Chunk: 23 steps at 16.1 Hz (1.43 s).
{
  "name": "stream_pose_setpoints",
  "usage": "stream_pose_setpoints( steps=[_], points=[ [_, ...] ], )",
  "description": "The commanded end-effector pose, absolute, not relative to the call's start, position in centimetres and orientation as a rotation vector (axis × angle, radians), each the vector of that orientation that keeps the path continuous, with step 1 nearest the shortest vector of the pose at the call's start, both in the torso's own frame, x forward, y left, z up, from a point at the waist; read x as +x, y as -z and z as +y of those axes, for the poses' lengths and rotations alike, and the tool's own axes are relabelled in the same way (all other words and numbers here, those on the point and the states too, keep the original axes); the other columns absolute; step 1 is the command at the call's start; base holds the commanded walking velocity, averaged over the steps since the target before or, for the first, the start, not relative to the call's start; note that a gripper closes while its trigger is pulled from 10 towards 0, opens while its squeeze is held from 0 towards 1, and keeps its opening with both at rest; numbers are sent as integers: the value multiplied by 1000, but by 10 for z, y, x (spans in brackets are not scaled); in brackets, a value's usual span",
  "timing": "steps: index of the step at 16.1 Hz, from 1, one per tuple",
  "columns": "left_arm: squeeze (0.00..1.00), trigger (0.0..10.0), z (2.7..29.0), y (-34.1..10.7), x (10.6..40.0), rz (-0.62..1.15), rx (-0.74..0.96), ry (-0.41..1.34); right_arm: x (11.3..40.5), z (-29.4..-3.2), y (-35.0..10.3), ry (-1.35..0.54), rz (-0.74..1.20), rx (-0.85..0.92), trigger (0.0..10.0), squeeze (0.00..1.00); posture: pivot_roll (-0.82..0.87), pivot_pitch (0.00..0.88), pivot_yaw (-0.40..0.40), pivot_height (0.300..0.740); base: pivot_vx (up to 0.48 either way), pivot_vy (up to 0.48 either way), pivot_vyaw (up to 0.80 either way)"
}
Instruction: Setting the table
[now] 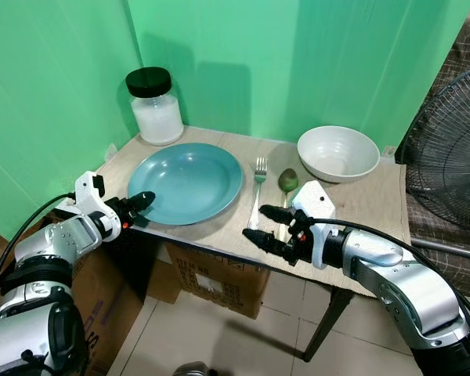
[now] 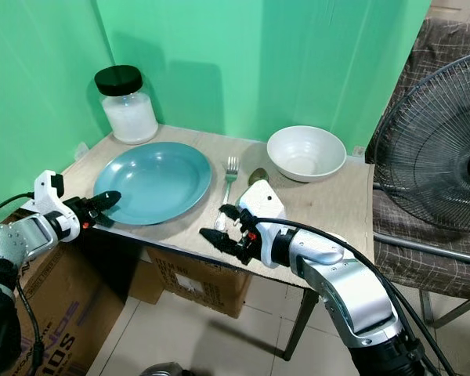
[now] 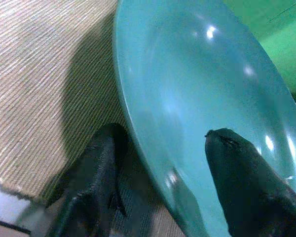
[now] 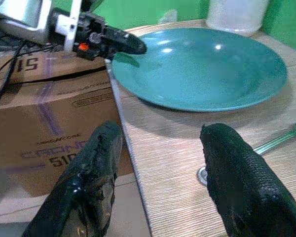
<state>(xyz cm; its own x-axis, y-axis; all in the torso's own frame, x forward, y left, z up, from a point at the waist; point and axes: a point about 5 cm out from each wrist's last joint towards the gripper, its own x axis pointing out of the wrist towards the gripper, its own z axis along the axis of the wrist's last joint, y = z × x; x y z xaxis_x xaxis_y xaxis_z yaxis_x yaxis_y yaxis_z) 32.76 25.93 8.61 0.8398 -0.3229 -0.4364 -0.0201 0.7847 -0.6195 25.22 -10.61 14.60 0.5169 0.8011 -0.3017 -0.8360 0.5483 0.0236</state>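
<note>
Nearest me, my right gripper (image 1: 268,225) hangs at the near edge of the table (image 1: 368,211), fingers spread apart and holding nothing, just short of the fork's handle end. My right wrist camera looks between those two fingers (image 4: 237,177) across the tabletop and catches what the head view cannot: the printed side of the cardboard box (image 4: 49,128) under the table, and my other gripper seen from the side at the plate's rim.

My left gripper (image 1: 141,205) sits at the table's near left corner. My left wrist camera shows the detail: one finger (image 3: 246,182) lies over the plate's (image 1: 186,182) inner slope, the other finger (image 3: 93,177) is down beside the rim on the woven tabletop, so the rim runs between them. The fingers look parted around it; whether they actually press on the plate I cannot quite tell from that close, dim picture.

The blue plate rests flat on the left half of the table. Just to its right lies the fork (image 1: 258,184), tines away from me, and beside that a spoon (image 1: 287,182). Farther back on the right stands a white bowl (image 1: 338,153), upright. At the far left corner is a jar (image 1: 156,106) with a black lid, against the green wall (image 1: 313,63). A fan (image 2: 435,157) stands off to the right.
</note>
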Motion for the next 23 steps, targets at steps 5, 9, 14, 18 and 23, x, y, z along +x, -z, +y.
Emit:
stream_pose_setpoints(
  steps=[5, 9, 14, 18, 23],
  points=[
    [0, 0, 267, -86, 327, 568, -657, 120, 244, -100, -151, -1068, 286, -133, 10000, 0, 50, 0, 60, 740, 0, 0, 0],
    [0, 0, 273, -83, 322, 569, -677, 95, 241, -101, -148, -1058, 294, -123, 10000, 0, 48, 0, 71, 740, 0, 0, 0],
    [0, 0, 275, -86, 322, 551, -689, 100, 245, -102, -150, -1071, 293, -120, 10000, 0, 76, 0, 43, 740, 0, 0, 0],
    [0, 0, 284, -92, 321, 490, -750, 52, 247, -103, -152, -1062, 284, -122, 10000, 0, 62, 0, 54, 740, 0, 0, 0],
    [0, 0, 290, -95, 313, 422, -834, 46, 244, -100, -152, -1052, 268, -110, 10000, 0, 68, 0, 59, 740, 0, 0, 0]
  ],
)
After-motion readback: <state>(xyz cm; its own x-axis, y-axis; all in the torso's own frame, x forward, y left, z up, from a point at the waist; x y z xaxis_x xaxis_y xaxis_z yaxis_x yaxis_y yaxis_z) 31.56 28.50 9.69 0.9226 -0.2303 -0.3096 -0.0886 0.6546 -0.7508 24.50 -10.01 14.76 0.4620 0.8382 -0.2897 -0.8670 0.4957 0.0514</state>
